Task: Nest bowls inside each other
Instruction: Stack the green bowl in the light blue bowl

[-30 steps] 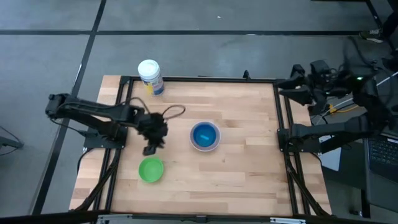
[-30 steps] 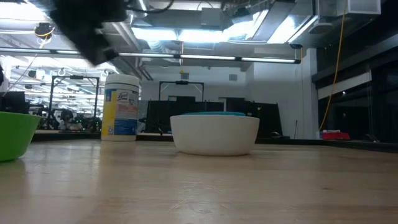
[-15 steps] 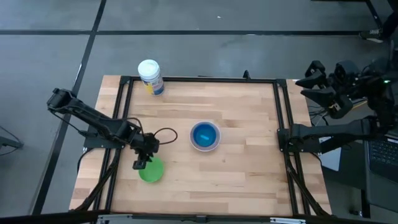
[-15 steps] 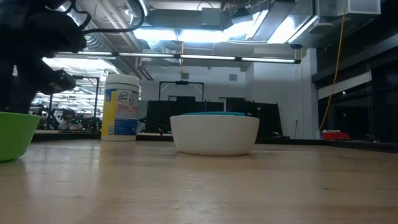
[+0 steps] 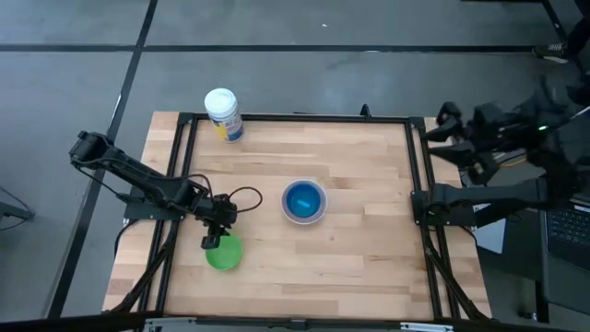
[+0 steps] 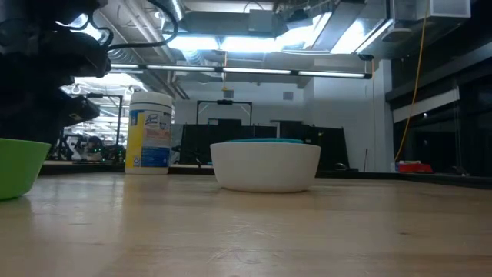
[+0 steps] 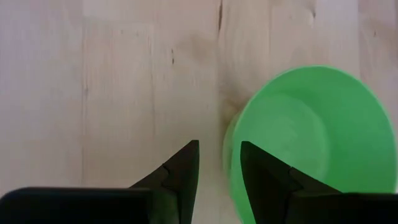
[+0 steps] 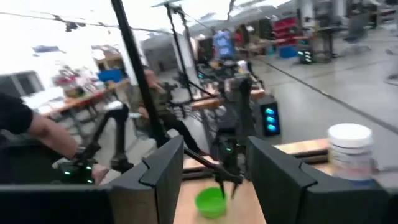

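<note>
A green bowl (image 5: 223, 254) stands upright on its base near the table's left front. My left gripper (image 7: 219, 167) is open and slants down over the bowl's far-left rim (image 7: 229, 146). One finger is over the inside and the other is outside. It shows as a dark mass in the low view (image 6: 46, 73), above the green bowl (image 6: 18, 165). A white bowl (image 5: 303, 202) at mid-table holds a blue bowl (image 5: 302, 198), and a teal rim (image 6: 265, 141) shows above it. My right gripper (image 8: 211, 171) is open, raised beyond the table's right edge. My left gripper's fingers stand on either side of the green bowl's rim (image 7: 227, 155), coming from above at a slant. I cannot tell whether either finger touches the rim. The bowl rests on the table.
A white-lidded jar (image 5: 223, 113) with a blue and yellow label stands at the far left corner. Bare wood lies between the green bowl and the white bowl and across the right half. A person's arm (image 8: 37, 134) shows in the room beyond.
My left gripper has come down and moved toward the table's near-left, from the space beside the white bowl to the green bowl's rim. The bowls have stayed where they were.
</note>
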